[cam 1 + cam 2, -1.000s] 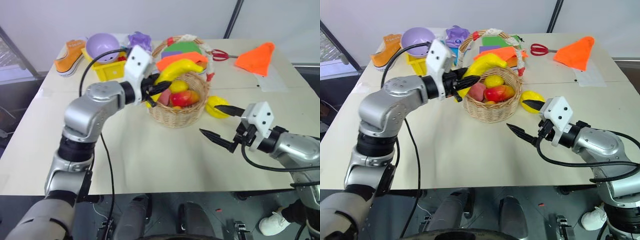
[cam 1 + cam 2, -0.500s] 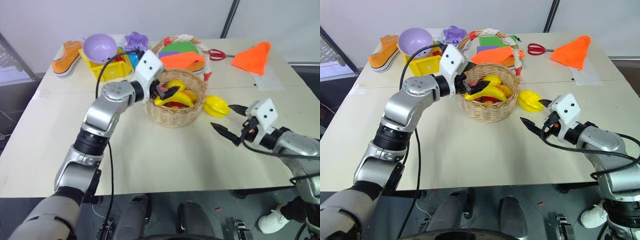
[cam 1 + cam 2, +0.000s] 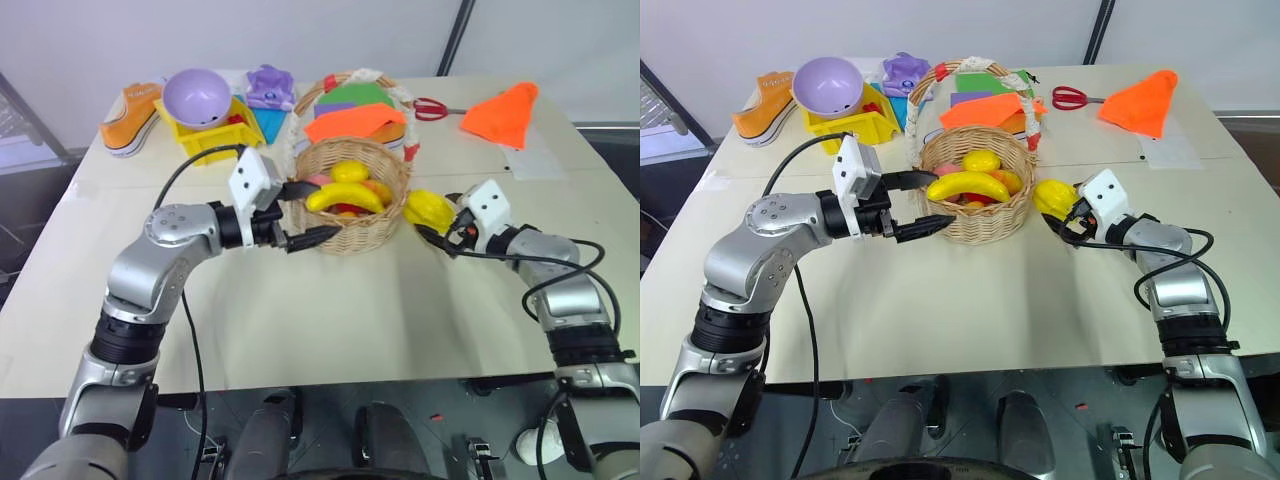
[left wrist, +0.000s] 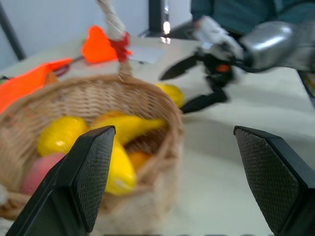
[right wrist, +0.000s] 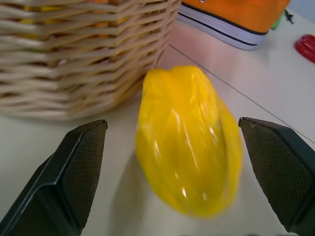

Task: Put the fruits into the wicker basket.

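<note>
the banana (image 3: 344,197) lay in the wicker basket (image 3: 372,229) at frame centre, so the left gripper (image 3: 302,213) hung released beside it; the right gripper (image 3: 437,222) gaped around the ridged yellow fruit (image 3: 428,208), ready to grasp.

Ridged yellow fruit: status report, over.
Both grippers open, left gripper empty by wicker basket. Right gripper straddling ridged yellow fruit on table, not gripped. Banana in basket.

Banana (image 3: 345,197) now lies in the wicker basket (image 3: 372,232), released by the left gripper (image 3: 303,213), which has withdrawn, fingers apart; right gripper (image 3: 440,226) has closed in around the ridged yellow fruit (image 3: 428,209).
</note>
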